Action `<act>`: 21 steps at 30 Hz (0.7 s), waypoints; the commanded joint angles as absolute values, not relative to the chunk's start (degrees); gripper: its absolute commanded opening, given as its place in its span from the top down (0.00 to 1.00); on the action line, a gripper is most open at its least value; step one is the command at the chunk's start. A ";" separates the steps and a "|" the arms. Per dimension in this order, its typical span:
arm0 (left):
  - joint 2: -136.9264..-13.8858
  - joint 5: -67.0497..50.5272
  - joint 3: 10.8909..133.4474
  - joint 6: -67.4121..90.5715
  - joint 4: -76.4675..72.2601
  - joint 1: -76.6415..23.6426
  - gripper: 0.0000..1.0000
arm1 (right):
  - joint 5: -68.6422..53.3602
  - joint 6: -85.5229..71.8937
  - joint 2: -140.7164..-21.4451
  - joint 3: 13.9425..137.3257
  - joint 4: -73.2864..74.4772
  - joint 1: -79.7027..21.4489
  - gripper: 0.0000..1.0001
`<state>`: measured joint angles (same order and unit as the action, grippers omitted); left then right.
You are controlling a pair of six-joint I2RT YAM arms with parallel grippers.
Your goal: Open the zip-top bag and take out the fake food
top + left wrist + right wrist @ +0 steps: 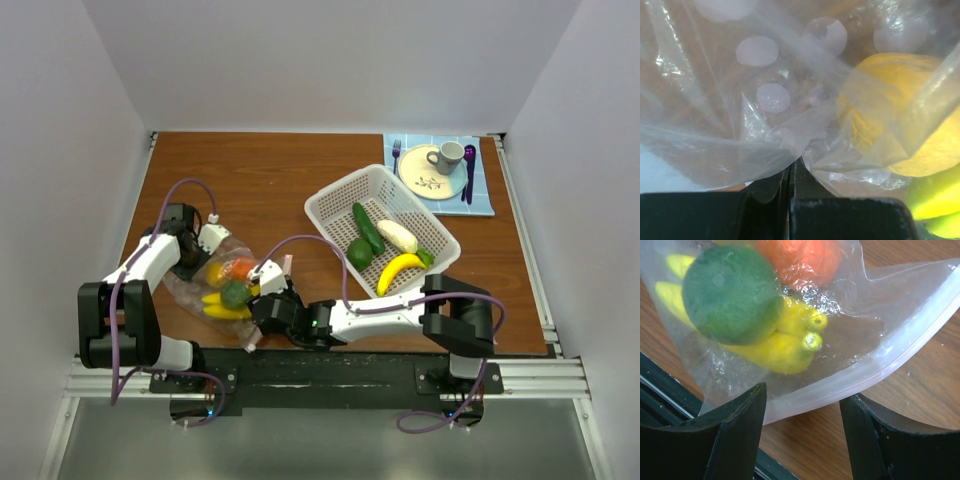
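bulging, crinkly clear zip-top bag [860,335]

Standing here, I can't read a single word, brand, label or number in any view. The nearest things to markings are some pale round spots showing on the clear plastic of the zip-top bag [715,135], seen close up from the left wrist, and a small dark leafy sprig painted on the cream plate [428,184] in the far right corner. Neither forms letters or figures.
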<state>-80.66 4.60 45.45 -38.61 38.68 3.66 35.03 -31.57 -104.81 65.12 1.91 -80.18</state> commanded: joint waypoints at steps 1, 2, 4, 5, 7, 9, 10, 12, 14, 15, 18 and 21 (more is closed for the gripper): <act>-79.37 5.36 45.88 -39.55 38.76 3.52 1.00 | 35.07 -29.79 -98.02 62.34 -1.22 -79.89 0.37; -79.45 5.62 45.44 -39.72 38.41 3.43 1.00 | 35.24 -30.06 -96.52 61.01 -1.84 -79.98 0.37; -79.80 5.89 45.35 -39.81 38.15 3.52 1.00 | 35.51 -30.50 -93.62 58.03 -1.93 -79.89 0.38; -80.07 5.71 45.35 -39.55 37.97 3.52 1.00 | 35.77 -30.67 -92.99 57.14 -2.28 -79.89 0.38; -80.51 5.71 45.53 -39.38 37.97 3.52 1.00 | 36.21 -30.94 -92.20 55.12 -2.46 -79.89 0.41; -80.68 5.36 46.05 -38.94 38.23 3.52 1.00 | 36.74 -31.11 -92.37 54.58 -2.64 -79.89 0.44; -80.68 5.19 46.32 -38.85 38.32 3.52 1.00 | 36.83 -31.20 -92.63 54.41 -2.55 -79.89 0.46; -80.60 4.92 46.67 -38.58 38.85 3.52 1.00 | 37.00 -31.12 -93.78 54.58 -2.64 -79.89 0.52; -80.60 5.10 46.76 -38.50 39.11 3.60 1.00 | 37.00 -30.85 -94.57 54.93 -2.99 -79.89 0.54; -80.42 5.27 46.67 -38.58 39.11 3.52 1.00 | 37.44 -30.59 -95.35 55.19 -2.99 -79.89 0.54; -80.16 5.36 46.93 -38.58 39.29 3.52 1.00 | 38.05 -29.97 -96.94 56.34 -3.07 -79.80 0.53; -80.33 5.45 47.11 -38.58 39.46 3.52 1.00 | 38.58 -29.45 -98.60 57.83 -3.34 -79.80 0.48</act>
<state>-80.66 4.97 45.47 -38.59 38.72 3.66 35.75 -30.50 -97.10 55.09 -0.99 -80.07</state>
